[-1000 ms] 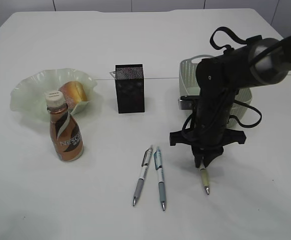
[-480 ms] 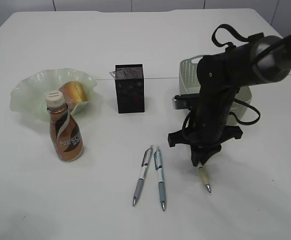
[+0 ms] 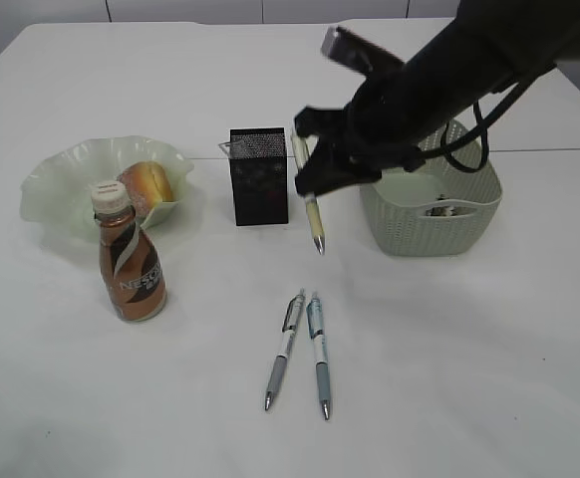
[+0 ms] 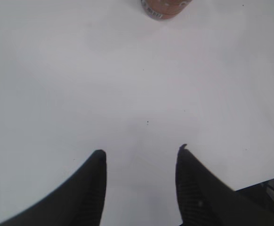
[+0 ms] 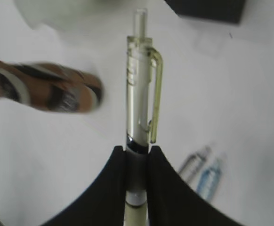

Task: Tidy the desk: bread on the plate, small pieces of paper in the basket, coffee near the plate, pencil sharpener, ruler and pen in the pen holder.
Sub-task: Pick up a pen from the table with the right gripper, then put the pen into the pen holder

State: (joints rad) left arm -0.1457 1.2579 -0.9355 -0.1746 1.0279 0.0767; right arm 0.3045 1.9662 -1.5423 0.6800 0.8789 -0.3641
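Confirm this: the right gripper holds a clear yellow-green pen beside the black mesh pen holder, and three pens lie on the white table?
Not quite: two pens lie on the white table, as the exterior view shows. The right gripper does hold the clear yellow-green pen beside the black mesh pen holder.

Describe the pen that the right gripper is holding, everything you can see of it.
The held pen has a clear, yellowish-green plastic barrel with a matching clip and a clear push button at its top, seen close in the right wrist view. The right gripper is shut on its middle, black fingers on either side. It hangs in the air nearly upright, metal tip down, just right of the black mesh pen holder and left of the basket. Only the gripper touches it; the table is below.
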